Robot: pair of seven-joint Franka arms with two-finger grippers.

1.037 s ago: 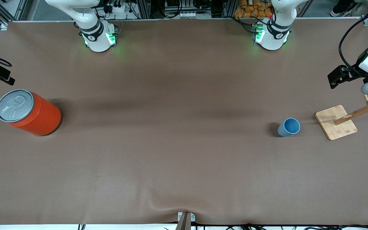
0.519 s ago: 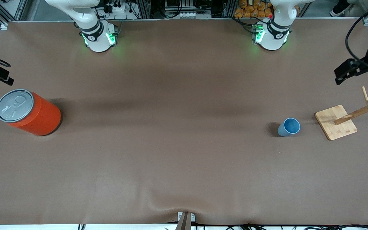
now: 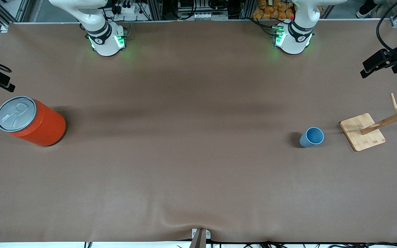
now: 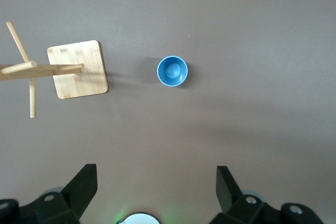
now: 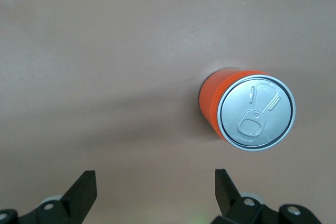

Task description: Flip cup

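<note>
1 cup (image 3: 312,136), 1 orange can (image 3: 29,120), 2 empty claws, left (image 4: 156,190) and right (image 5: 155,193), spread wide.

left gripper (image 4: 152,192) raised, right gripper (image 5: 152,192) raised, jaws wide

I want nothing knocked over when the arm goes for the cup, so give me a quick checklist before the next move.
1. Cup standing upright, mouth up, near the left arm's end of the table: ok.
2. Left gripper jaws open, holding nothing: ok.
3. Cup free of the wooden stand beside it, a gap between them: ok.
4. Stand's slanted pegs reach up close to the approach path: not ok, watch them.
5. Right gripper open over the orange can, away from the cup: ok.
6. Cup contents: looks empty in the left wrist view: ok.
</note>
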